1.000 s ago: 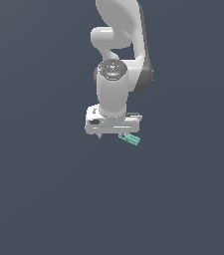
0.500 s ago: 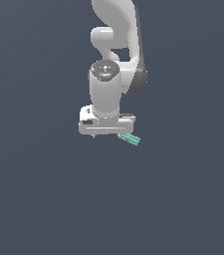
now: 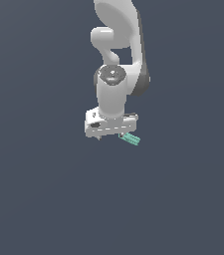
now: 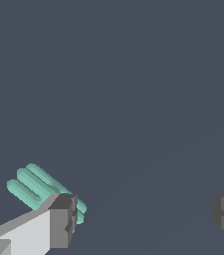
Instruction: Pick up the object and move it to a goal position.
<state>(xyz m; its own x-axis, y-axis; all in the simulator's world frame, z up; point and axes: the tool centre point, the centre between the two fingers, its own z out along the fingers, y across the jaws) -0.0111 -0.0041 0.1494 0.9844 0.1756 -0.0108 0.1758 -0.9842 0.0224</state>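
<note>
**Q:** Fingers first: what state do we read for the gripper point(image 4: 143, 219)?

**A:** Released. In the wrist view the two fingertips point(image 4: 63, 219) stand far apart with mostly bare floor between them, and nothing is clasped.

**Q:** Where, then, is the object point(image 4: 39, 187)?

**A:** Mostly outside the gap. The mint-green bundle of short rods lies mostly to the outer side of one finger, its middle hidden behind that finger and its near end showing past the pad's inner side — whether it touches the pad we cannot tell. In the exterior view the object point(image 3: 130, 139) shows just below and beside the gripper point(image 3: 111, 130), at the same finger's side.

**Q:** Why is the hand placed so?

**A:** We judge the wide opening to be preparation for a grasp, but the piece is not yet between the fingers. The hand would have to shift sideways, towards that finger, before closing.

**Q:** What room is there to move?

**A:** Plenty — the plain dark floor point(image 3: 44, 199) surrounds the fingers on every side, with no edge or obstacle in view. No goal marker is visible.
</note>
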